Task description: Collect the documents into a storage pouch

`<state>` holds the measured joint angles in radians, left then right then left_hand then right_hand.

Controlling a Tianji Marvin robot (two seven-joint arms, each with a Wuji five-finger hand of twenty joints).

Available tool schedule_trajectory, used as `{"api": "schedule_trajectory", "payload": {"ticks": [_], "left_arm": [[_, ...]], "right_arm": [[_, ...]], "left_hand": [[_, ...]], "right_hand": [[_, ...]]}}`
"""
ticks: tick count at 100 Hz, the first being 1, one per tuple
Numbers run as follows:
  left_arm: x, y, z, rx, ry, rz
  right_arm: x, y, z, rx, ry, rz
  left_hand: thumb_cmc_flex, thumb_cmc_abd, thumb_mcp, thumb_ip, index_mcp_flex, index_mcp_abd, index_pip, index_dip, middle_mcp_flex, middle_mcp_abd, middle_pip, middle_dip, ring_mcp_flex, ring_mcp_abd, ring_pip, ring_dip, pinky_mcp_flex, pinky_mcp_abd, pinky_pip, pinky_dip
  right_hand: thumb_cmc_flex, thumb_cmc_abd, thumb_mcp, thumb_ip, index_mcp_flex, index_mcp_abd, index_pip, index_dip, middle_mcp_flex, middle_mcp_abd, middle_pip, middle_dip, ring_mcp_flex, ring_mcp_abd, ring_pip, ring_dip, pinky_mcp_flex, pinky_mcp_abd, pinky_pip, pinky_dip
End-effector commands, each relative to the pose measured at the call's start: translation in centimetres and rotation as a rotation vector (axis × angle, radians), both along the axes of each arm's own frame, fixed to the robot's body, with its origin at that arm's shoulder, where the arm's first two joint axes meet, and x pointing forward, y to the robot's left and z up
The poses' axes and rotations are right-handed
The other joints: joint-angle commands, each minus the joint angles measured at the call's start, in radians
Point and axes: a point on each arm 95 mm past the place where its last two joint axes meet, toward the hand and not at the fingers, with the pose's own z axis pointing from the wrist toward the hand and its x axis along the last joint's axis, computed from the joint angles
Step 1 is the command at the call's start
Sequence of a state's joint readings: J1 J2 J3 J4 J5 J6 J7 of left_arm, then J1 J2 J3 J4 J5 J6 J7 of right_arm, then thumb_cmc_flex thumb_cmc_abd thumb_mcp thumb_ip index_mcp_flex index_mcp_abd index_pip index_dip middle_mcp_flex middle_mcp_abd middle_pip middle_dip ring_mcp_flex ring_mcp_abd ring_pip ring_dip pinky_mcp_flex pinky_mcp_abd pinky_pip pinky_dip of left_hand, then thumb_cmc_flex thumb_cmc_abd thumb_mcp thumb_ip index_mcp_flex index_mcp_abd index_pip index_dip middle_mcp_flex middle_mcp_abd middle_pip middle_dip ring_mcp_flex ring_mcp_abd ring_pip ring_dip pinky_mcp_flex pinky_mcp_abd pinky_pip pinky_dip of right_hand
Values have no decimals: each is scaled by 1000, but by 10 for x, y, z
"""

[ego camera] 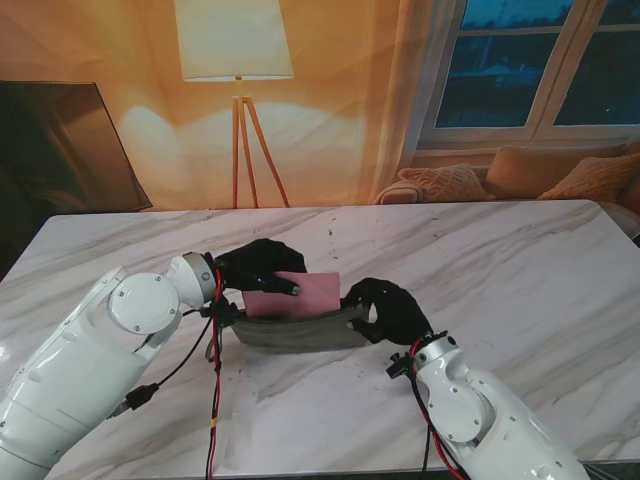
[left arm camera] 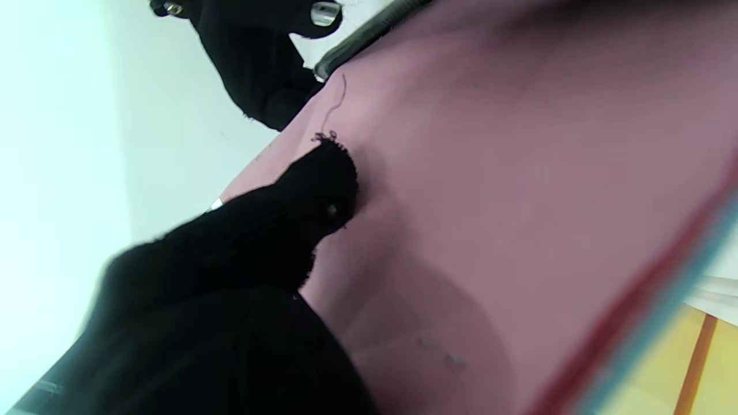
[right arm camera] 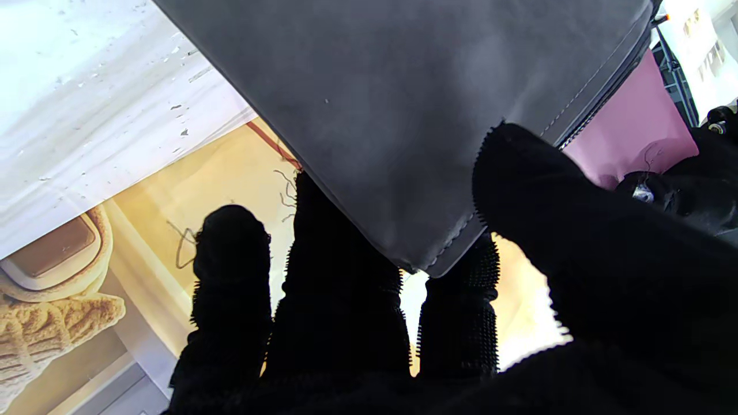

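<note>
A: Where does the stand camera sit?

B: High behind the arms, looking down over the table (ego camera: pixel 520 260) toward a lamp (ego camera: pixel 235 40) and window (ego camera: pixel 545 65).

A: And the wrist cameras?

B: Both very close. The left one looks along its fingers (left arm camera: pixel 311 190) onto the pink sheet (left arm camera: pixel 519 202). The right one looks past its fingers (right arm camera: pixel 340 300) at the pouch (right arm camera: pixel 403 115).

A: What do they share?

B: All three catch the pink sheet (ego camera: pixel 300 293) (right arm camera: pixel 628 132) and the pouch (ego camera: pixel 295 333) (left arm camera: pixel 369 37).

A tripod floor lamp (ego camera: pixel 236 60) glows at upper centre; cushions (ego camera: pixel 445 182) sit upper right, under a window (ego camera: pixel 545 62).
</note>
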<state>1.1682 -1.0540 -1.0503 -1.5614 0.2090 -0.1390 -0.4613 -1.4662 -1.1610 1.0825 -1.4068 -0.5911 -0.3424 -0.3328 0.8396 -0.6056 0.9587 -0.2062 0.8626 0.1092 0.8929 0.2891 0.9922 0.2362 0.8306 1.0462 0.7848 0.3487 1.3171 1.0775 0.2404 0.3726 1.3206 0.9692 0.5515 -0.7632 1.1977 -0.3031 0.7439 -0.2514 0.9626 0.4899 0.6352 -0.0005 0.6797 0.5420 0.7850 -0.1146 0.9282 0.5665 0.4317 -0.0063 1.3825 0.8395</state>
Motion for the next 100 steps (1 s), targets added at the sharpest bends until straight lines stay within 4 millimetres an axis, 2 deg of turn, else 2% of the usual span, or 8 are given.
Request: {"api": "schedule_trajectory", "payload": {"ticks": [1,10,21,33,59,69,85,100], "left_arm": [[1,0,-3,21,-1,-11],[3,-2,-4,43,-19,-15],[5,-3,-4,64,-40,-13],[7,-3,-4,72,-64,-13],[10,-1,4,108,-147,-12],[12,-2,2,120,-147,-20],[14,-6,-5,140,-117,-32],[18,-11,-8,178,-127,-60]], "right_arm": [[1,3,0,-10,13,0],[3,6,0,-2,22,-8],[3,10,1,17,36,-12],[1,14,1,33,43,-7],[-3,17,8,63,23,-11],[-3,15,8,56,28,-17],[-2,10,4,35,41,-21],[-2,5,3,19,42,-38]], "left_hand": [[-17,-27,2,-33,37,11,15,4,36,-8,53,-27,61,32,48,10,19,-18,44,24],[-29,-33,-3,-33,44,19,25,-1,56,7,100,-58,123,14,92,-8,78,-14,74,29],[-36,-33,-7,-36,47,28,29,-6,75,-28,127,-78,156,8,113,-25,111,-11,88,27],[-60,-29,-45,-37,46,25,47,2,56,-1,134,-94,142,8,112,-33,98,-15,82,16],[-38,-35,-24,-42,9,-22,43,18,-11,-25,60,-52,35,-3,46,-19,11,-45,33,-11],[-33,-33,-24,-37,8,-27,42,15,-42,-24,16,-19,-14,-2,12,-2,-33,-51,9,-20],[-26,-5,-49,-29,7,-25,30,11,-109,-5,-46,0,-96,15,-49,13,-105,-61,-25,-29],[14,21,-39,-16,22,-11,16,4,-66,-14,-26,46,-60,1,-20,40,-85,-60,-13,-21]], "right_hand": [[-21,7,-4,2,-14,19,1,-16,38,2,27,15,68,-34,125,60,67,-50,91,42],[20,4,13,3,10,39,12,-34,100,7,55,28,144,-44,226,63,156,-63,181,42],[77,9,8,12,45,62,28,-55,174,30,71,69,244,-63,311,43,276,-74,264,25],[82,2,9,14,63,85,33,-65,196,46,79,78,312,-52,327,54,370,-79,305,18],[63,2,11,11,118,103,60,-73,260,78,147,121,454,-67,383,63,542,-85,381,3],[58,8,4,10,113,100,58,-76,251,73,143,125,433,-67,376,60,513,-78,367,-9],[-7,9,-7,4,56,71,28,-65,177,31,89,96,281,-4,298,46,315,-25,287,-21],[-39,32,-32,1,-24,70,-13,-58,91,23,50,57,187,22,206,24,202,1,210,-44]]}}
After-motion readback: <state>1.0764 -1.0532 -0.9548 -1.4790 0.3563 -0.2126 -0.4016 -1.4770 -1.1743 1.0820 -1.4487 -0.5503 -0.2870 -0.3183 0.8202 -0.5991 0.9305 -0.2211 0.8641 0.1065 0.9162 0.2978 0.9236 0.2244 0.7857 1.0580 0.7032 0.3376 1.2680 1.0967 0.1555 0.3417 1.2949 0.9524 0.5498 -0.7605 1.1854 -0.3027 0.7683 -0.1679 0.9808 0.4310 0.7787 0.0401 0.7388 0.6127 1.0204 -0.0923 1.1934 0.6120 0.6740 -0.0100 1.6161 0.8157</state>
